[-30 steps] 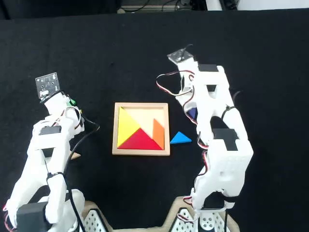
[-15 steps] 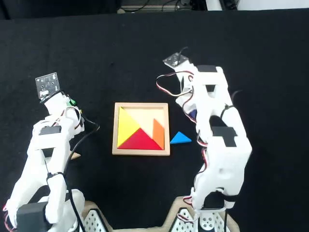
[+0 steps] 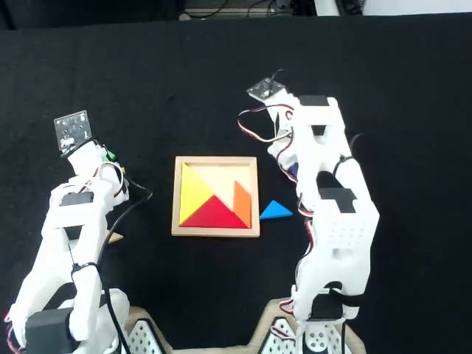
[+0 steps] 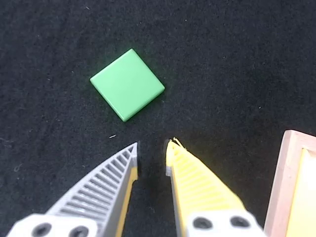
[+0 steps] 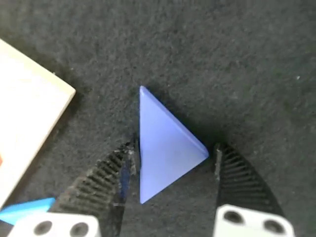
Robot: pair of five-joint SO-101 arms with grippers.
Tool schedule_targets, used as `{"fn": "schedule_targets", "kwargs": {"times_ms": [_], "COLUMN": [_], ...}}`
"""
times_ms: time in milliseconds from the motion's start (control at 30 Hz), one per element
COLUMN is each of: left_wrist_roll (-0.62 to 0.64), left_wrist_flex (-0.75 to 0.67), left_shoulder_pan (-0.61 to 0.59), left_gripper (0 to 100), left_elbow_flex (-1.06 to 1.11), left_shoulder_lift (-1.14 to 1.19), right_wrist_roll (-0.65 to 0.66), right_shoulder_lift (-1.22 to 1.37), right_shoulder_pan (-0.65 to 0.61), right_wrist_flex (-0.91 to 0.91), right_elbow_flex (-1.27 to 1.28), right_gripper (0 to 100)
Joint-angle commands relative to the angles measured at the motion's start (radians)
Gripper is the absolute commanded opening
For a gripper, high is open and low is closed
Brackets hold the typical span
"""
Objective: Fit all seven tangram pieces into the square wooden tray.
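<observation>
Table (image 3: 147, 74): black cloth, cables past the far edge.
Green square (image 4: 127, 84): flat on the cloth, well left of the tray.
Tray (image 3: 215, 160): square, pale wood, mid-table between the arms; yellow triangle (image 3: 193, 193), red triangle (image 3: 214, 214) and orange piece (image 3: 242, 200) inside.
Blue triangle (image 3: 276, 211): on the cloth, just beside the tray's right rim.
Violet triangle (image 5: 165, 144): flat on the cloth near a tray corner.
Left gripper (image 4: 152, 148): parted narrowly, nothing between the fingers, close to the green square.
Right gripper (image 5: 173, 150): spread wide, astride the violet triangle, fingers just beside it; contact hard to tell.
</observation>
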Motion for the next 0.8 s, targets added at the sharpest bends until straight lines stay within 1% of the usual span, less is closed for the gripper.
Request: {"fn": "schedule_targets", "kwargs": {"times_ms": [0,100,533,700,767], "left_wrist_roll": [-0.003,-0.003,-0.003,-0.003,-0.003], "left_wrist_flex": [-0.020,-0.020,-0.020,-0.020,-0.020], "left_shoulder_pan": [0.013,0.013,0.013,0.013,0.013], "left_gripper": [11,11,11,11,11], "left_elbow_flex": [-0.019,-0.021,-0.019,-0.019,-0.019], "left_shoulder_lift": [-0.002,-0.002,-0.002,-0.002,-0.002], "right_wrist_roll": [0.072,0.080,0.087,0.109,0.109], "right_shoulder_lift": [0.007,0.005,0.004,0.005,0.005], "right_shoulder_pan": [-0.014,-0.014,-0.014,-0.015,-0.014], "right_wrist_flex": [0.017,0.026,0.034,0.034,0.034], "right_elbow_flex": [-0.058,-0.058,-0.077,-0.079,-0.081], "right_gripper": [21.1,18.6,19.4,11.6,9.9]}}
